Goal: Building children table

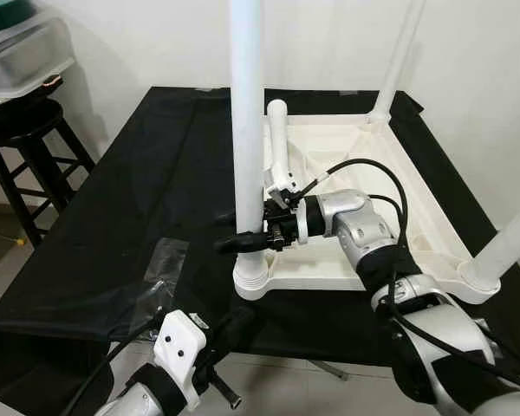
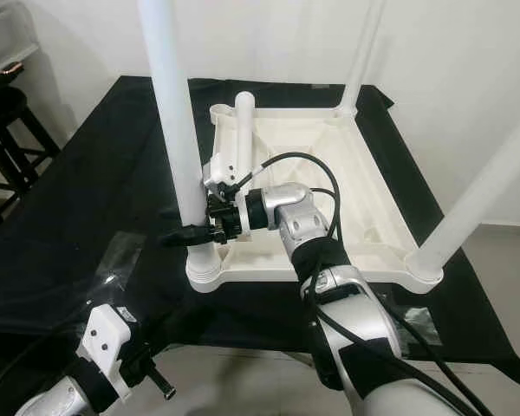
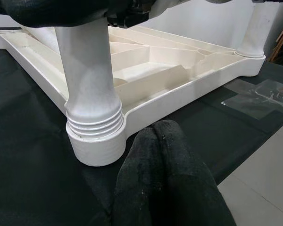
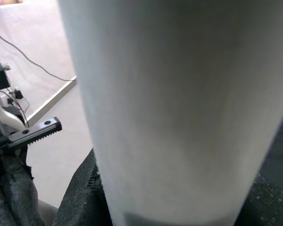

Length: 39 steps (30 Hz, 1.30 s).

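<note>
A white plastic table top (image 1: 373, 173) lies upside down on a black cloth. Its near-left leg (image 1: 247, 130) stands upright in the corner socket (image 1: 251, 282). Two more legs rise from the far right (image 1: 399, 61) and near right (image 1: 507, 247) corners; a fourth lies loose in the table top. My right gripper (image 1: 245, 240) reaches in from the right and is shut on the near-left leg low down, with one black finger (image 1: 230, 243) poking out past it. My left gripper (image 3: 161, 129) sits low at the cloth's front edge, shut and holding nothing, pointing at that socket (image 3: 95, 141) a short way off.
A clear plastic bag (image 1: 160, 269) lies on the cloth near the front left. A dark stool (image 1: 26, 139) with a plastic bin (image 1: 26, 52) on it stands to the left. A white wall runs behind, and the cloth's front edge (image 1: 87, 334) drops to pale floor.
</note>
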### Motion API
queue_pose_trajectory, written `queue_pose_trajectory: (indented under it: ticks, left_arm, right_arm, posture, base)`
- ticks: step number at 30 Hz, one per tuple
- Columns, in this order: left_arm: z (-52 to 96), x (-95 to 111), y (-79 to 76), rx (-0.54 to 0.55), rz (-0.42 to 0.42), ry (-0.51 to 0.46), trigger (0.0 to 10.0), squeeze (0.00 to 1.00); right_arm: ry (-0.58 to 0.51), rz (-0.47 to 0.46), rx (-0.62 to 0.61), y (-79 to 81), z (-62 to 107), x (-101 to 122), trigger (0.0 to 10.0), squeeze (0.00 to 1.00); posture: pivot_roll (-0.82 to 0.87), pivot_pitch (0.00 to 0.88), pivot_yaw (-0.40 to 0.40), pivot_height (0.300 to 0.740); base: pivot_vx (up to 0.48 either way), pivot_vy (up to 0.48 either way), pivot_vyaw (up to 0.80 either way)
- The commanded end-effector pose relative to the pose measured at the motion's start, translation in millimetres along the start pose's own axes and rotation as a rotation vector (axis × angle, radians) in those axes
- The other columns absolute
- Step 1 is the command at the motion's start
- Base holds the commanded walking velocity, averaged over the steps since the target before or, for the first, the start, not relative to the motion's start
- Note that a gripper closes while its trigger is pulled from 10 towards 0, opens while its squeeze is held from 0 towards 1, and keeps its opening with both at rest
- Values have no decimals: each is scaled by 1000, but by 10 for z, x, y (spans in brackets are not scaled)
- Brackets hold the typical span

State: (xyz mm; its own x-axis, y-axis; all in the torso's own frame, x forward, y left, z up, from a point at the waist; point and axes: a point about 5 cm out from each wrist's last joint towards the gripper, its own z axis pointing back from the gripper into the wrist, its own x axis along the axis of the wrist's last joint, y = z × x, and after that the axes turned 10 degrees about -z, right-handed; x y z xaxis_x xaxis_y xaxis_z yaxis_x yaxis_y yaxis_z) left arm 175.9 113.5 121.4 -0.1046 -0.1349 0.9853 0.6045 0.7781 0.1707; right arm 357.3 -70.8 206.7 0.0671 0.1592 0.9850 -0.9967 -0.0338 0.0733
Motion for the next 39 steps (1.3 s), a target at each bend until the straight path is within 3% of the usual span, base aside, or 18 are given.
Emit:
queue_pose_trajectory:
  ticks: [1,5,8,9,10,11,12,13,15,16,24,25,26,27,33,34,35,39]
  left_arm:
    - [25,-48,-22,-6,14,17,10000,0]
    - [32,-39,-28,-6,17,15,10000,0]
    - [48,-28,-34,-6,19,13,10000,0]
    - [62,-23,-32,-6,19,13,10000,0]
    - [62,-23,-32,-6,19,13,10000,0]
    - [66,-21,-29,-6,19,13,10000,0]
    - [66,-21,-29,-6,19,13,10000,0]
    - [68,-21,-26,-6,20,13,10000,0]
    - [70,-14,-15,-6,20,11,10000,0]
    - [64,-34,8,-6,23,14,10000,0]
    - [45,-42,12,3,23,12,10000,0]
    - [43,-38,16,9,19,11,10000,0]
    - [42,-35,18,14,17,9,10000,0]
    - [40,-31,18,16,17,8,10000,0]
    - [16,-29,19,11,19,5,10000,0]
    - [8,-33,20,9,19,5,10000,0]
    - [0,-37,23,7,20,5,10000,0]
    - [-14,-45,30,5,20,4,10000,0]
  right_arm:
    - [12,3,-32,-12,24,-73,0,0]
    - [0,40,-127,-35,179,-103,0,0]
    - [-26,2,-374,-69,336,-182,0,0]
    - [-59,-67,-711,-89,307,-304,0,0]
    - [-59,-67,-711,-89,307,-304,0,0]
    - [-124,-156,-1003,-29,295,-423,0,0]
    - [-124,-156,-1003,-29,295,-423,0,0]
    - [-157,-232,-1215,45,343,-523,0,0]
    - [-125,-240,-1141,226,233,-628,0,0]
    - [-116,-144,-868,458,-95,-644,0,0]
    - [-81,-204,-799,457,-181,-742,0,0]
    - [-78,-217,-802,449,-183,-743,8941,0]
    - [-75,-231,-825,467,-188,-725,8941,0]
    - [-91,-250,-814,477,-197,-696,10000,1000]
    - [-206,-225,-624,417,-227,-410,10000,1000]
    - [-218,-188,-503,378,-202,-322,10000,588]
    - [-209,-141,-401,362,-167,-253,10000,0]
    - [-135,-11,-156,323,-57,-100,10000,0]
  posture:
    - [72,84,-5,740]
    - [61,93,-4,740]
    - [48,109,-21,740]
    - [39,119,-30,740]
    - [39,119,-30,740]
    - [39,119,-30,740]
    - [39,119,-30,740]
    - [39,119,-30,740]
    - [33,130,-12,740]
    - [11,100,11,740]
    - [25,93,-12,740]
    - [25,93,-11,740]
    - [25,94,-11,740]
    - [25,93,-10,740]
    - [24,87,-10,740]
    - [28,80,-8,740]
    - [32,76,-7,740]
    - [33,73,-6,740]
  base:
    - [0,0,0]
    - [0,0,0]
    - [0,0,0]
    - [0,0,0]
    - [0,0,0]
    - [0,0,0]
    - [0,0,0]
    - [0,0,0]
    - [0,0,0]
    - [0,0,0]
    - [0,0,0]
    - [0,0,0]
    - [0,0,0]
    - [0,0,0]
    - [0,0,0]
    - [0,0,0]
    - [0,0,0]
    - [0,0,0]
